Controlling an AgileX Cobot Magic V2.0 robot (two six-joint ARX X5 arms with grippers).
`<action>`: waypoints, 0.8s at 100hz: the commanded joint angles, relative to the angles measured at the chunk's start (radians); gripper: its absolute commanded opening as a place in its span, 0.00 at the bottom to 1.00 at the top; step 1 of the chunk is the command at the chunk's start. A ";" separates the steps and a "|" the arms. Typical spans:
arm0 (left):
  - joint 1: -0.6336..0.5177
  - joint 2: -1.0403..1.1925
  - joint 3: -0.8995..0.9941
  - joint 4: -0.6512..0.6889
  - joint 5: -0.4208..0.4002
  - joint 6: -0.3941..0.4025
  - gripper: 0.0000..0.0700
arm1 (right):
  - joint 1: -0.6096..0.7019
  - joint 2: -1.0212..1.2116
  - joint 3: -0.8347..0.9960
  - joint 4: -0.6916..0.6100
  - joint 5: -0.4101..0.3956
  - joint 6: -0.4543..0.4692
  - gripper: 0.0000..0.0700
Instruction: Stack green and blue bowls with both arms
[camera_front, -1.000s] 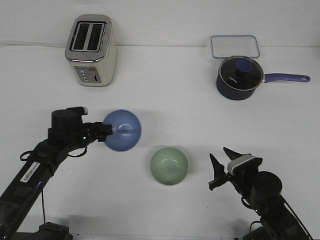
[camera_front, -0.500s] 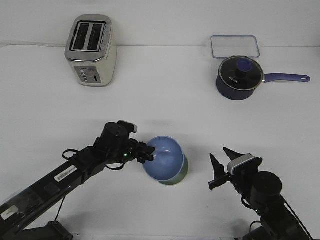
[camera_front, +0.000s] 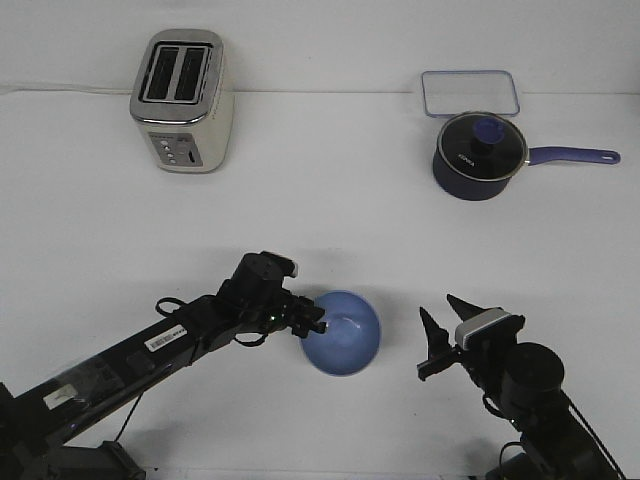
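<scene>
While my left gripper (camera_front: 318, 325) opens at the blue bowl's (camera_front: 343, 333) rim over the hidden green one, I judge release is under way; right gripper (camera_front: 447, 336) gapes idle.

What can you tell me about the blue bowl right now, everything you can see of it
The blue bowl is small, round and glossy, light periwinkle, smooth like glazed ceramic or plastic. It sits upright, mouth up, near the table's front middle. The left gripper opens at its left rim. No green bowl shows; one lies hidden beneath. The right gripper stands open to its right, apart from it.
</scene>
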 joint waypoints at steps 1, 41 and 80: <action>-0.009 0.018 0.021 0.016 0.002 0.017 0.56 | 0.004 0.001 0.003 0.009 -0.003 -0.011 0.48; 0.108 -0.187 0.086 0.018 -0.171 0.156 0.68 | 0.004 0.000 0.003 0.009 0.035 -0.012 0.48; 0.360 -0.570 0.081 -0.210 -0.456 0.332 0.02 | 0.004 -0.098 0.003 -0.024 0.124 0.016 0.00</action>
